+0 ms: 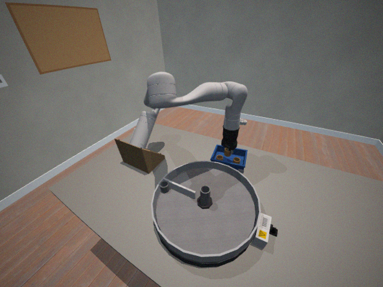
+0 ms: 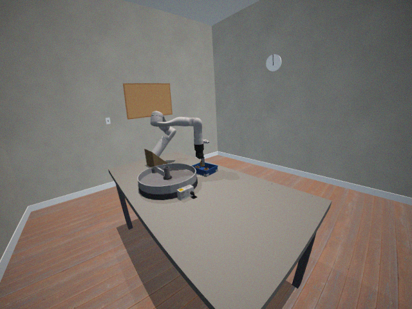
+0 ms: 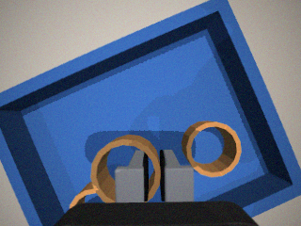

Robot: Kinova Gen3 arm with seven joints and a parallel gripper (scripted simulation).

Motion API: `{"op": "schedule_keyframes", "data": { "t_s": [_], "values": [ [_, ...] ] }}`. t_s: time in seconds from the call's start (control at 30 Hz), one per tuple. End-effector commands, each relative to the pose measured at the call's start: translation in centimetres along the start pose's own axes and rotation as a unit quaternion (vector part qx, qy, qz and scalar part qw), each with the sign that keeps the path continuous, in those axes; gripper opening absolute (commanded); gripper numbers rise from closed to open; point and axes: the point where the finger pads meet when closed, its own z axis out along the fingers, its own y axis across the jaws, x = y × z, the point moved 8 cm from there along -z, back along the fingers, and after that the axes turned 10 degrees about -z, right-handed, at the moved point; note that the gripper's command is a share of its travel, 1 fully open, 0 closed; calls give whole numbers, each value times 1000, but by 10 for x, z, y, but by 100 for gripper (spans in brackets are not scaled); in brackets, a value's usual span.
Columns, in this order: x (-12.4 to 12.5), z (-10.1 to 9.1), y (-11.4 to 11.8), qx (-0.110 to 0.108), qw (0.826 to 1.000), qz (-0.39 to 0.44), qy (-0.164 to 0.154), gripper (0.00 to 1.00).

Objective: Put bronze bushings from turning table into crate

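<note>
Tabletop: bare margin beyond crate's [image 1: 245,159] [image 2: 212,172] [image 3: 254,72] outer edge
Gripper [image 1: 228,149] [image 2: 202,159] [image 3: 153,168]: clamped on bronze bushing's [image 1: 227,152] [image 2: 201,163] [image 3: 98,176] wall, inside rim outline

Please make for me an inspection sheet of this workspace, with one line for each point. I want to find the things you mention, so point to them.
Surface: grey-beige table [image 1: 309,216] [image 2: 232,215]; no spill seen.
Job's things: turning table [image 1: 205,228] [image 2: 166,191] bears one steel bushing [image 1: 164,187] [image 2: 153,170] by the fence [image 1: 182,189]; no bronze seen there. Blue crate [image 1: 245,156] [image 2: 212,170] [image 3: 249,71] holds two bronze bushings [image 1: 236,161] [image 3: 232,157].
Clutter: brown angled panel [image 1: 133,155] [image 2: 150,158], purpose unclear.
Grippers: pincer [image 1: 229,150] [image 2: 202,161] [image 3: 153,168] shut on the wall of a third bronze bushing [image 1: 227,152] [image 2: 201,164] [image 3: 97,171], at the crate; release remains.
Cables: nothing seen.
Surroundings: cork board [image 1: 61,37] [image 2: 149,100], wall clock [image 2: 277,63], plank floor [image 1: 46,234] [image 2: 66,249].
</note>
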Motion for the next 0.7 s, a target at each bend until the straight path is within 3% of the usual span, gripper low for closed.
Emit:
{"op": "schedule_keyframes", "data": {
  "t_s": [0.0, 0.67],
  "values": [
    [0, 1, 0, -1, 1000, 0, 0, 0],
    [0, 14, 0, -1, 1000, 0, 0, 0]
  ]
}}
